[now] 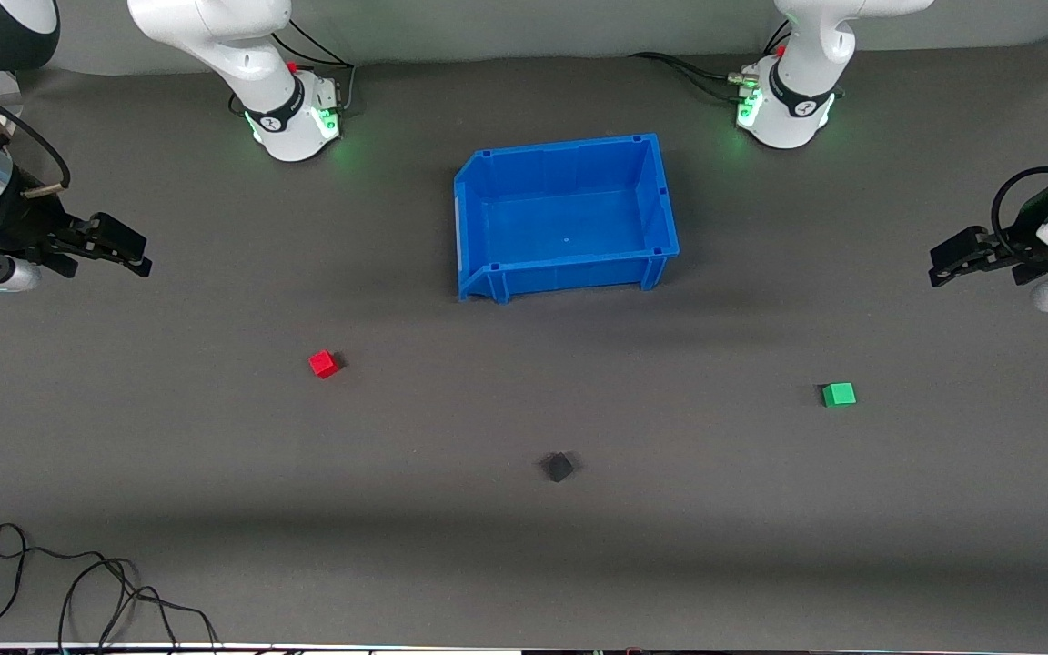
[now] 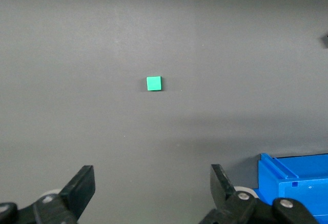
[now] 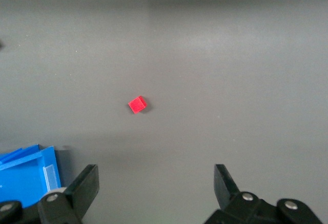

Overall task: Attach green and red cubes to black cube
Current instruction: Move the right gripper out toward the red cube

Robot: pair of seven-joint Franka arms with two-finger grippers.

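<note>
The black cube (image 1: 559, 467) sits on the grey mat, nearer to the front camera than the blue bin. The red cube (image 1: 324, 364) lies toward the right arm's end; it also shows in the right wrist view (image 3: 137, 104). The green cube (image 1: 838, 394) lies toward the left arm's end; it also shows in the left wrist view (image 2: 154, 83). My left gripper (image 1: 950, 261) is open and empty, held up over the mat at its end of the table (image 2: 152, 188). My right gripper (image 1: 128, 250) is open and empty, held up at its end (image 3: 156, 185).
An empty blue bin (image 1: 660, 196) stands mid-table between the two arm bases; its corner shows in the left wrist view (image 2: 294, 175) and the right wrist view (image 3: 25, 175). Black cables (image 1: 87, 582) lie at the table edge nearest the front camera, toward the right arm's end.
</note>
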